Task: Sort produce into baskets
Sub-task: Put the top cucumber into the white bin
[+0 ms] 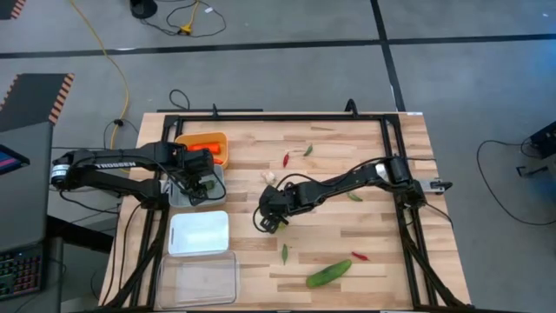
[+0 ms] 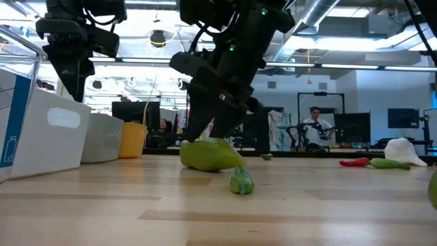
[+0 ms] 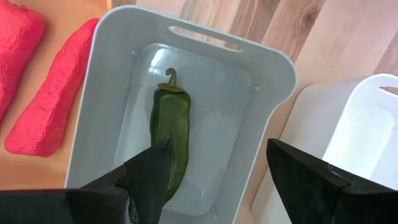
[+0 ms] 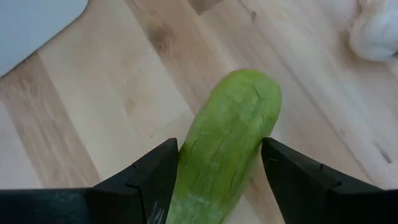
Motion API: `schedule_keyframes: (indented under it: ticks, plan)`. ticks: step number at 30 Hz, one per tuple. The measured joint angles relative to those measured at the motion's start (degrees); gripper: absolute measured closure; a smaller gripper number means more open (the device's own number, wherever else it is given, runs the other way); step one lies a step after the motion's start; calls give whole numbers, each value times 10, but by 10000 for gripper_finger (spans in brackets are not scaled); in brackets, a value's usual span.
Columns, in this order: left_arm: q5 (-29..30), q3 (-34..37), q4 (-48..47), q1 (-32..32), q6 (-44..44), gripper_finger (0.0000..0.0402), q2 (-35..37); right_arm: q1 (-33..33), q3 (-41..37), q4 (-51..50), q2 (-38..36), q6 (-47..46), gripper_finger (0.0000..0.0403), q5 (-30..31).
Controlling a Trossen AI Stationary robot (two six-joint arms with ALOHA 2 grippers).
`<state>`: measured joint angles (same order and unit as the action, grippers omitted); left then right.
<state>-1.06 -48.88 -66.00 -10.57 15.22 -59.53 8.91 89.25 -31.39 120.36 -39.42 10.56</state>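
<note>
A light green pepper (image 4: 227,143) is straddled by the right gripper (image 4: 217,171)
Its fingers are spread either side, grip unclear; the left gripper (image 3: 217,177), parted, is held over a grey bin (image 3: 273,74) containing a green pepper (image 3: 171,134)

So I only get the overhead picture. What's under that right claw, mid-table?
Observer: A light green pepper. The right gripper straddles it, fingers open on either side.
Operator: Is it lifted?
Observer: No. The low view shows it lying on the table.
Operator: And the left claw, over the grey bin?
Observer: The left gripper hangs open above the grey bin. One green pepper lies inside.
</note>
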Motion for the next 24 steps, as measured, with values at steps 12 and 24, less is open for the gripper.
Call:
schedule_keyframes:
  ticks: [12,24]
  plan:
    - [0,0,0,0,0,152,0,0,-8,4,0,-2,181,-45]
    - [0,0,27,0,-26,152,0,-1,-8,40,-1,24,268,-45]
